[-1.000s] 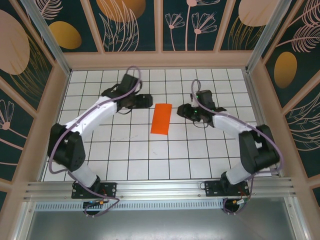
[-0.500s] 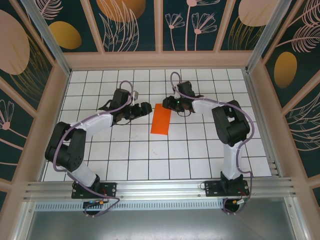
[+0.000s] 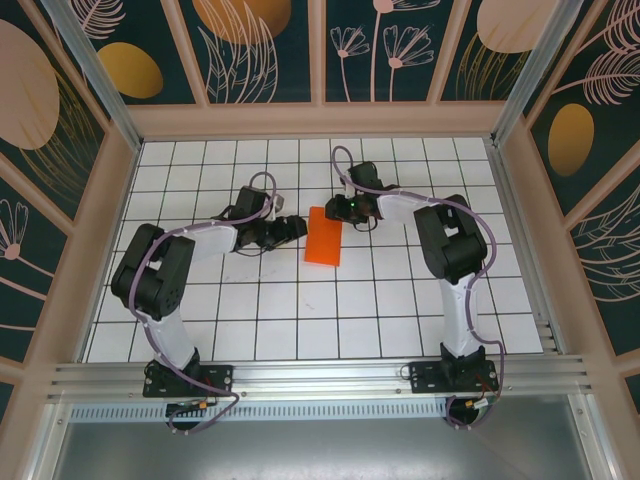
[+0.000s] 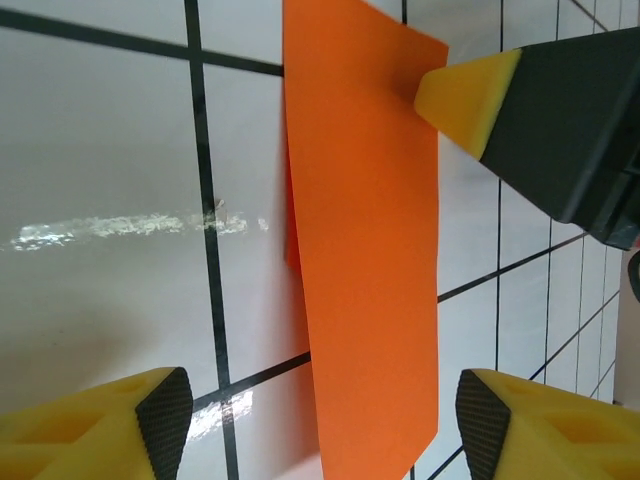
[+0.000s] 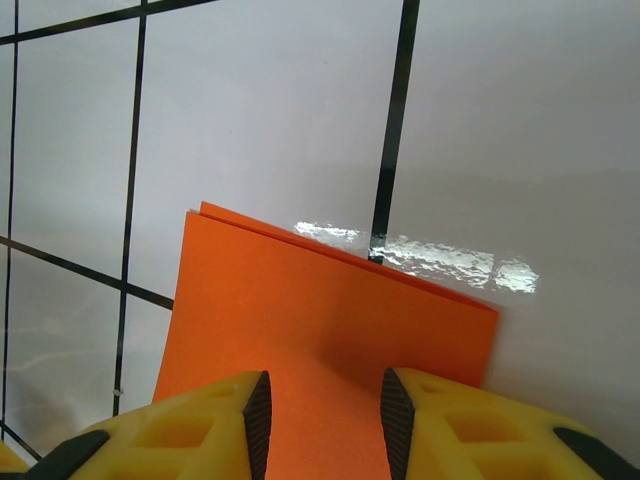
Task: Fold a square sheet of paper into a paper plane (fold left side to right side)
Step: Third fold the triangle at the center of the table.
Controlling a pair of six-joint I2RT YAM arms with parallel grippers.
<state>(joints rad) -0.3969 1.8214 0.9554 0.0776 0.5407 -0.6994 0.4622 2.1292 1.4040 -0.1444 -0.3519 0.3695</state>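
Inspection of the work: the square sheet of paper (image 3: 324, 236) lies flat on the table (image 3: 300, 320), in the far half and about midway between the left and right edges. It is a narrow orange rectangle, its long sides running near to far with a slight tilt. My right wrist view shows two layers stacked at its end (image 5: 330, 300), so I judge the left-to-right fold is already laid and the crease is now to be set. My left claw (image 3: 290, 228) sits just beside the left long edge, released. Its jaws stand wide and hold nothing, and the paper lies ahead between the fingertips (image 4: 322, 400). My right claw (image 3: 338, 208) is at the far end with its jaws narrowly parted and nothing pinched between them (image 5: 322, 410). One tip (image 4: 465, 100) touches the far corner, but I cannot tell how firmly it presses. Recommendation: keep the right tip pinning that corner so the layers cannot skew. Bring the left claw down low and flat, then stroke along the folded edge without snagging or lifting the loose layer.
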